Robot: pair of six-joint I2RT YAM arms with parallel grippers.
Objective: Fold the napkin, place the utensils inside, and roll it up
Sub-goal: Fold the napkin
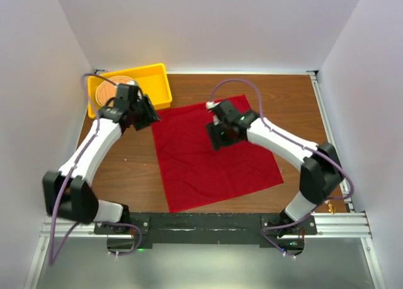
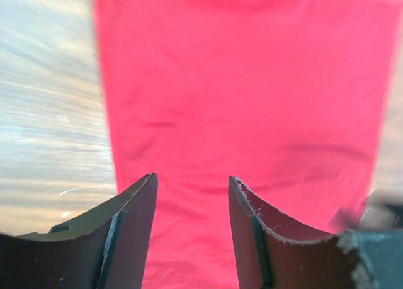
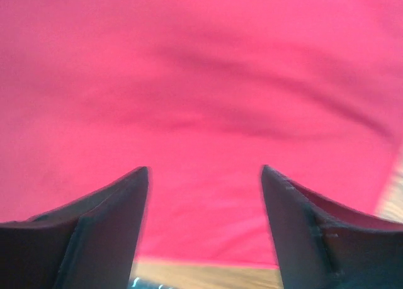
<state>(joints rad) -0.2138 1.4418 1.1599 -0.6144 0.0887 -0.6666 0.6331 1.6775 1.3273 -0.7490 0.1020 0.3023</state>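
The red napkin (image 1: 211,153) lies spread flat on the wooden table, a little askew. My left gripper (image 1: 150,116) hovers at its far left corner, open, with only red cloth (image 2: 252,100) showing between the fingers (image 2: 192,175). My right gripper (image 1: 217,138) hangs over the far right part of the napkin, open, and nothing sits between its fingers (image 3: 204,168) but cloth (image 3: 201,81). A thin gold sliver, seemingly the fork (image 1: 331,205), peeks out at the table's right edge beside the right arm, mostly hidden.
A yellow bin (image 1: 157,81) stands at the back left and holds a round woven orange-brown mat (image 1: 108,92). White walls close in the table on three sides. Bare wood (image 1: 126,175) shows to the left of the napkin.
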